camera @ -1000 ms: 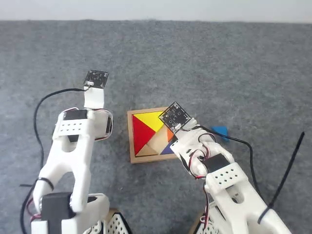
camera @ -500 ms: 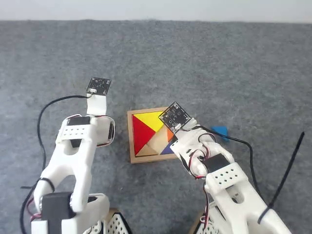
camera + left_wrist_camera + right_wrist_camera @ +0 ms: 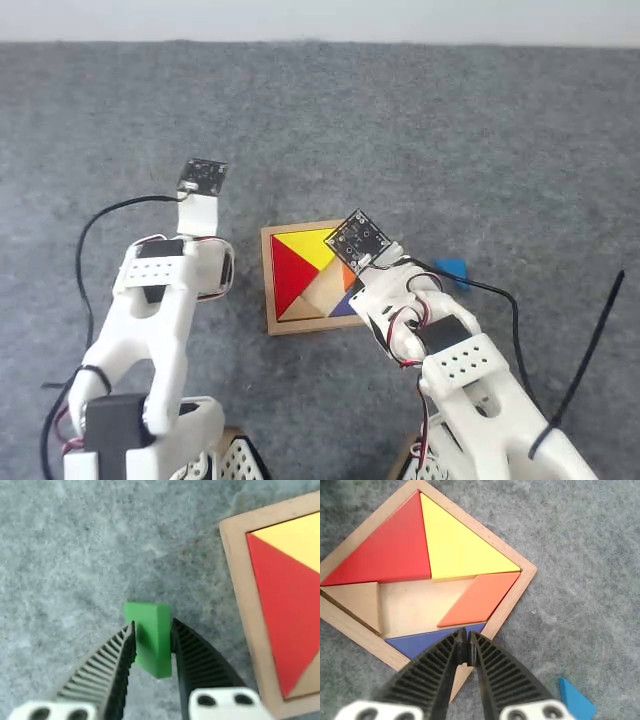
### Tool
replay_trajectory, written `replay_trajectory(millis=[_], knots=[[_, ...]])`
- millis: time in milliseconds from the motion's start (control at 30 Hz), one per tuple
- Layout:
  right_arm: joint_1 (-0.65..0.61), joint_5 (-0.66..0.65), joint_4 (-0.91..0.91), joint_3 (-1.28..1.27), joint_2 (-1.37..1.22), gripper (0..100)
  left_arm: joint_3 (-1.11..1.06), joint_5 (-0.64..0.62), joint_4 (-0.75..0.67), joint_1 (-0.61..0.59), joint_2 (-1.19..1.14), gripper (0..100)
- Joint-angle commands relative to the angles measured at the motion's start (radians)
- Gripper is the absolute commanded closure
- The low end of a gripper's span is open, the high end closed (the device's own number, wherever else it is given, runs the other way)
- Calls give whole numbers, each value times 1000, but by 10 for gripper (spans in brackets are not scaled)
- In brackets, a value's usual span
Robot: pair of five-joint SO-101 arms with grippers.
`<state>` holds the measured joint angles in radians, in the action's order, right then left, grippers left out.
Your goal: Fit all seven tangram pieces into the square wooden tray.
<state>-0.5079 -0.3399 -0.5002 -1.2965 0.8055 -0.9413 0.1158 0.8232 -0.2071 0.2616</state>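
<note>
The green piece [image 3: 148, 622] sits on the grey felt [image 3: 60, 540] just left of the square wooden tray [image 3: 234, 565], pinched on two opposite sides by the ribbed fingers of the left gripper [image 3: 152, 629]. Whether it is lifted clear of the felt is hard to say from this angle. It looks like a small, stiff, light painted block. The smooth paint may slide, so flat, parallel sides are the best place to hold it, gripped squarely so it cannot twist. The tray holds five pieces and has a bare patch [image 3: 415, 600] in its middle. Over its near right edge hovers the right gripper [image 3: 467, 635], fingers drawn together with nothing between them, above the dark blue triangle [image 3: 415, 644]. A light blue piece [image 3: 452, 270] lies on the felt to the right, apart from the tray.
</note>
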Motion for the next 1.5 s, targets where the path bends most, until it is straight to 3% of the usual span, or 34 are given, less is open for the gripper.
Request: replay_trajectory(millis=[0,500,667,867,1033,1133,1267,1467], knots=[[2,-12,18,20,1,989,8,8,-21,-28,38,891],[-7,-14,18,38,2,989,5,5,-21,-28,38,896],[-7,-14,18,38,2,989,1,6,-21,-21,38,992],[-7,-14,18,38,2,989,39,0,29,-9,55,988],[2,-9,-36,57,38,989,236,-94,281,112,143,988],[19,11,-119,60,133,989,349,-172,351,242,169,988],[102,78,-171,40,292,987,377,-207,299,439,146,988],[217,206,-177,9,423,987,384,-249,163,542,-100,988]])
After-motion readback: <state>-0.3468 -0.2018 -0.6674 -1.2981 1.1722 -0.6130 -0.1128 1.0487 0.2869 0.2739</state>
